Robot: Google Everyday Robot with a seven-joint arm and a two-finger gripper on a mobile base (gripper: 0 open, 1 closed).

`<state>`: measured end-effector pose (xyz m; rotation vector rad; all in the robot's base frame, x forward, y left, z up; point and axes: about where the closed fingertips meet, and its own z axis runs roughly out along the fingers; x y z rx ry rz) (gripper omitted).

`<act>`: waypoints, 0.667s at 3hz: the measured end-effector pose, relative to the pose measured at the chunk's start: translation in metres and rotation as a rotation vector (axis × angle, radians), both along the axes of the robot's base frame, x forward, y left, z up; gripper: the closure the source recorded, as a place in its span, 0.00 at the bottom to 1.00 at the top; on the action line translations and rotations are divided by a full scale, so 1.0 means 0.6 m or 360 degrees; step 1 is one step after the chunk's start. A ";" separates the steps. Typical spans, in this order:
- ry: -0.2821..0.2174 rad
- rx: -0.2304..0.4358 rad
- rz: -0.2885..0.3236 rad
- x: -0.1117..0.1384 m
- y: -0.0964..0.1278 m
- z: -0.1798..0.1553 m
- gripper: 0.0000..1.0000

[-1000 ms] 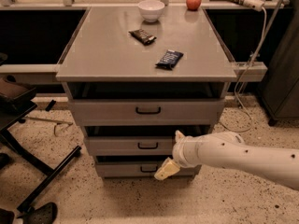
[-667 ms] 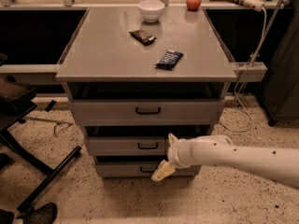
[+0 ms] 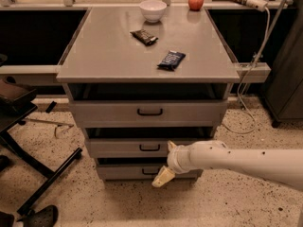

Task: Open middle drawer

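Observation:
The middle drawer (image 3: 116, 148) is the grey low-faced drawer in the middle of the cabinet, with a small black bar handle (image 3: 149, 147). Its face stands slightly forward of the cabinet frame. My gripper (image 3: 166, 162) is on the end of the white arm that comes in from the right. It sits just right of and below the handle, in front of the drawer stack. Its cream fingers are spread: one fingertip (image 3: 171, 146) is beside the handle, the other (image 3: 162, 178) hangs in front of the bottom drawer. It holds nothing.
The wider top drawer (image 3: 109, 111) and the bottom drawer (image 3: 120, 173) frame the middle one. On the cabinet top (image 3: 109, 56) lie two snack packs (image 3: 171, 59), a white bowl (image 3: 153, 9) and an apple (image 3: 195, 1). A black chair base (image 3: 42, 186) stands at the left and a cable (image 3: 251, 74) hangs at the right.
My arm has moved left, which brings the gripper closer to the middle drawer's handle. The drawers have not moved.

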<state>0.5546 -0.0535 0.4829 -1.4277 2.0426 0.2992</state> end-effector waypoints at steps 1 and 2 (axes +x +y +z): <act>-0.0014 0.0023 0.0006 0.017 0.001 -0.024 0.00; -0.0129 0.0057 -0.0053 0.047 -0.019 -0.039 0.00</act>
